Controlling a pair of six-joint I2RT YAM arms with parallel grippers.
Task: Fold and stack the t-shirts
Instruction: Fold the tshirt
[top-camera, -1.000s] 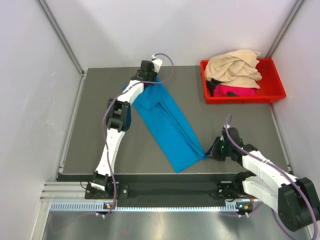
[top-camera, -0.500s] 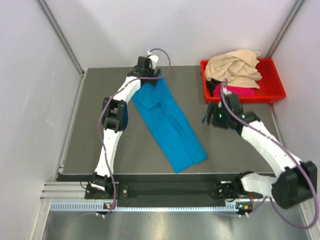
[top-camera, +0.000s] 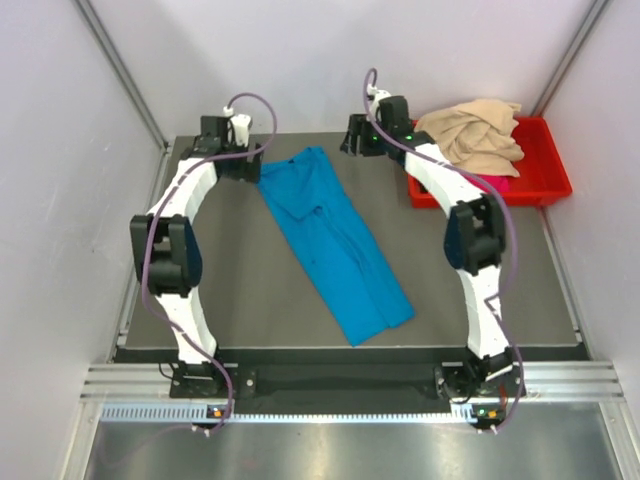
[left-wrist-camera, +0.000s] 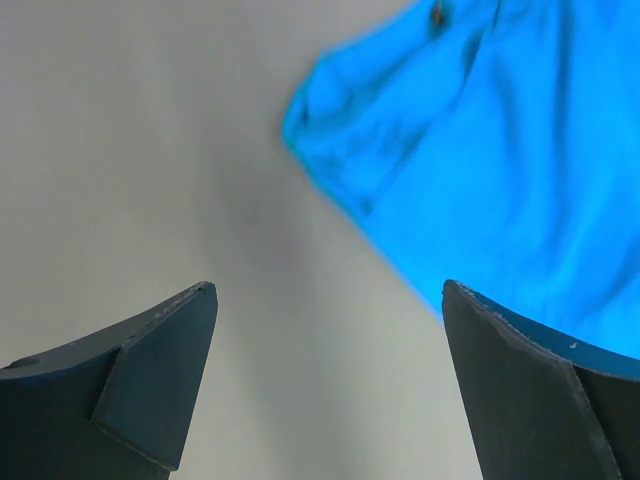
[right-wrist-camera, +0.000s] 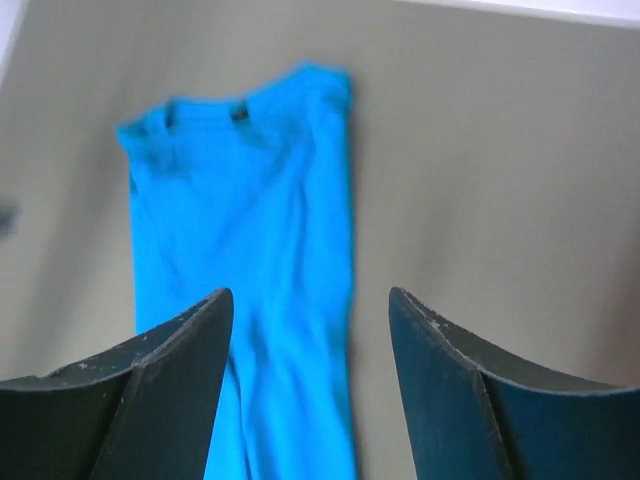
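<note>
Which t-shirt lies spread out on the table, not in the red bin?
The turquoise-blue t-shirt: it lies flat on the table, while the beige t-shirt sits bunched in the red bin.

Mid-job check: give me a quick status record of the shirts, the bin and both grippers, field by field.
blue t-shirt: folded into a long strip, diagonal on the table, held by neither gripper
beige t-shirt: crumpled on top in the red bin
pink t-shirt: in the bin under the beige one, mostly hidden
left gripper: open, empty, beside the strip's far left corner
right gripper: open, empty, near the table's far edge
stack: not started
</note>
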